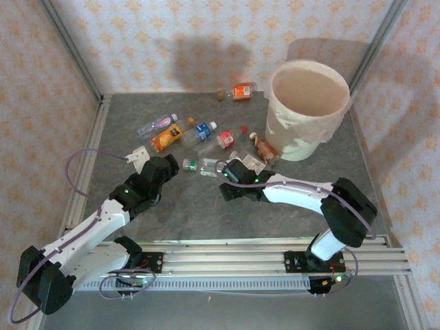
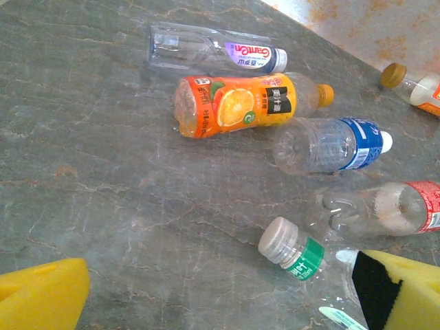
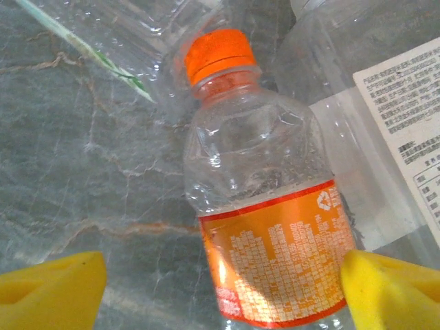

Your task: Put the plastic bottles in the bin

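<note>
Desk (image 1: 206, 210): grey, marbled. Bin (image 1: 302, 137) stands upright at far rt of it.

L hand (image 2: 220, 299): we note it wide, nothing gripped. Green-label bottle (image 2: 297, 253) lies on desk just beside its rt pad.

R hand (image 3: 220, 292): wide, straddling orange-cap bottle (image 3: 268, 227), which lies flat on desk. Rt pad (image 3: 388, 289) at label edge, other pad apart from it.

Other bottles (image 1: 201, 130) lie scattered on desk, left of bin. We see the one w/ orange fruit label (image 2: 237, 106) among them.
</note>
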You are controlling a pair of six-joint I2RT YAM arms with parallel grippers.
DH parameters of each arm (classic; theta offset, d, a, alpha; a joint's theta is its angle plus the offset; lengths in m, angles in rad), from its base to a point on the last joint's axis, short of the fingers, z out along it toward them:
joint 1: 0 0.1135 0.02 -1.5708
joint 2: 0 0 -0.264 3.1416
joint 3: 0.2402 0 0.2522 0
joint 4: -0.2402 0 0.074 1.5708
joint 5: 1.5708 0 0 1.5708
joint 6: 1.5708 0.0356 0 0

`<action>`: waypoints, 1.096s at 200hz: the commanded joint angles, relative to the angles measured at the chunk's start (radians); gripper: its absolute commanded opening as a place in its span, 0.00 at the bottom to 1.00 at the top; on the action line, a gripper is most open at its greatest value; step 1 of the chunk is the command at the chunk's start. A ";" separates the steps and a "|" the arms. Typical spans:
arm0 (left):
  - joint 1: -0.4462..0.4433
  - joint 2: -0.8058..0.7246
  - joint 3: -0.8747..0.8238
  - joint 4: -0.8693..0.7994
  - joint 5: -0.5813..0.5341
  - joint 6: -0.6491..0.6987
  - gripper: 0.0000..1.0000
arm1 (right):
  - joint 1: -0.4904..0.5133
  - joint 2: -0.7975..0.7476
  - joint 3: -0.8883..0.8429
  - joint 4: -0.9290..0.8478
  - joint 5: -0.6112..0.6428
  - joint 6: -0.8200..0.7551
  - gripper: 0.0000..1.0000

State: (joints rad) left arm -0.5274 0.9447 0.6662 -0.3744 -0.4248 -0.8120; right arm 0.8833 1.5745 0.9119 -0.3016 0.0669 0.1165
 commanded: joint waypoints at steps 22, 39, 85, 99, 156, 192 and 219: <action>0.009 -0.018 -0.012 0.009 -0.012 -0.017 1.00 | 0.003 0.107 -0.045 -0.025 -0.032 0.044 0.82; 0.009 -0.020 -0.011 0.007 -0.013 -0.019 1.00 | 0.003 0.121 -0.048 -0.015 -0.022 0.058 0.80; 0.009 -0.024 -0.018 0.004 -0.013 -0.021 1.00 | 0.003 0.126 -0.052 0.001 -0.008 0.042 0.74; 0.009 -0.026 -0.019 0.005 -0.014 -0.022 1.00 | 0.003 0.121 -0.054 0.005 0.004 0.045 0.72; 0.009 -0.020 -0.026 0.018 -0.009 -0.025 1.00 | 0.004 0.109 -0.064 0.048 0.072 0.134 0.80; 0.009 -0.015 -0.025 0.022 -0.003 -0.026 1.00 | 0.003 0.122 -0.044 0.093 0.070 0.183 0.73; 0.009 -0.023 -0.026 0.010 -0.010 -0.025 1.00 | 0.003 0.067 -0.052 0.091 0.048 0.157 0.63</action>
State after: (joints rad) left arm -0.5274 0.9356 0.6472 -0.3706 -0.4194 -0.8158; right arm 0.8909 1.6779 0.8711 -0.2367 0.0700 0.2611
